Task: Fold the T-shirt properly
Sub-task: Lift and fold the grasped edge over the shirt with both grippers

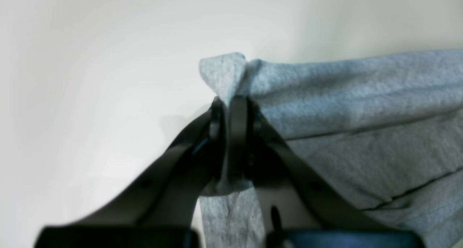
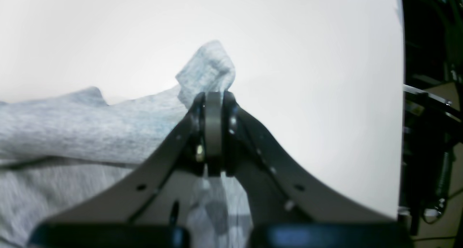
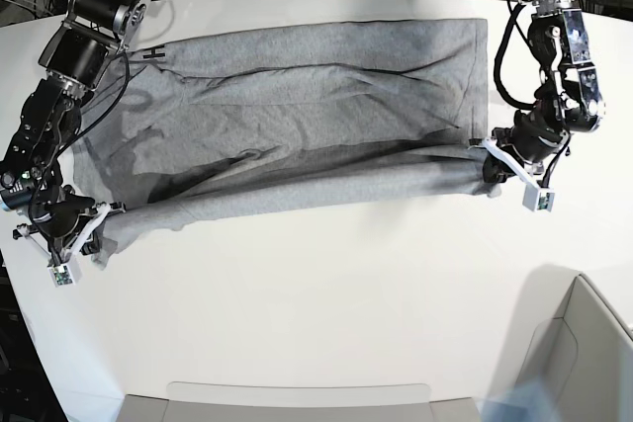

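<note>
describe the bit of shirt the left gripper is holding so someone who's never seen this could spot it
Start at the white table, where a grey T-shirt lies spread wide. Follow its near, rolled-over edge to the base view's right end, where the left gripper is shut on it. That corner pokes up past the fingertips as a small grey peak, unlike the flat cloth beside it.

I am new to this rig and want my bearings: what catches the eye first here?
A grey T-shirt lies spread across the white table, its near edge lifted into a long fold. The left pincer is shut on the fold's end at the overhead view's right, and the right pincer on the opposite end.
</note>
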